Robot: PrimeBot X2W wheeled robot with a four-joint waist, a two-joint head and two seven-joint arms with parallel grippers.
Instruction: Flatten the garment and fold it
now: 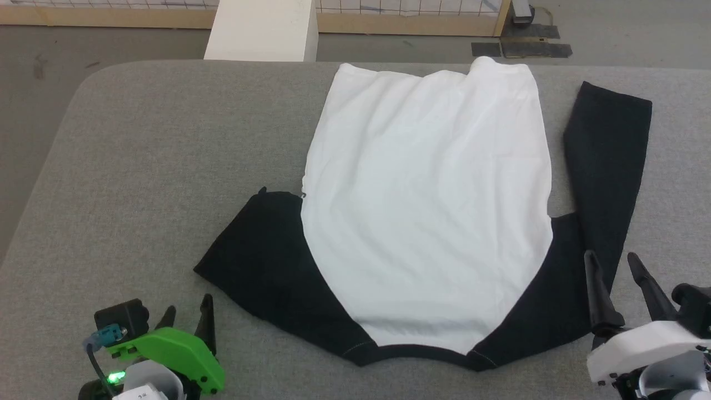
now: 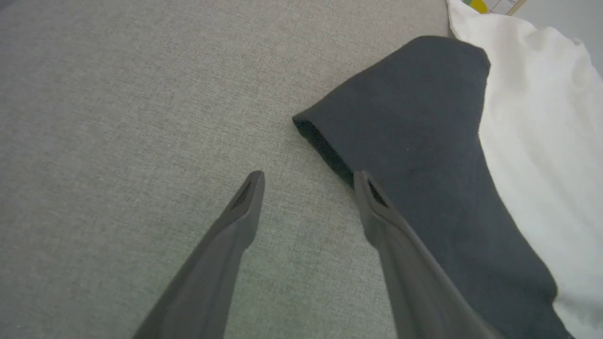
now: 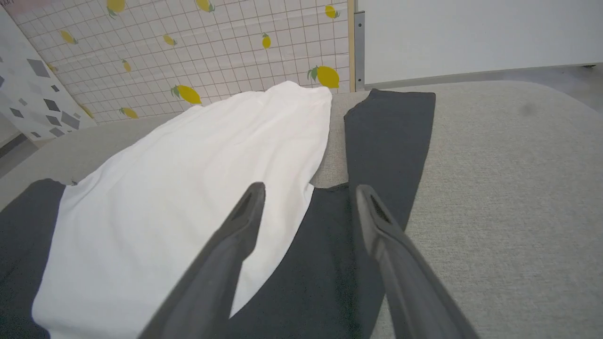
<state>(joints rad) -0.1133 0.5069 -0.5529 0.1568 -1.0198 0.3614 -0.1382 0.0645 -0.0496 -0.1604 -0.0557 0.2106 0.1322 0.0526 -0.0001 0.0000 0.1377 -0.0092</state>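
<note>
Left dark claw [image 1: 189, 308] at seven o'clock, right claw [image 1: 611, 258] at five, both spread and empty, flank the thin white black-sleeved shirt [image 1: 427, 211], probably poised to flatten it.

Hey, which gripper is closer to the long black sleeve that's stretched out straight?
Right. The right gripper hangs open at the shoulder end of the long sleeve; the left gripper sits across the garment, by the bunched sleeve.
</note>
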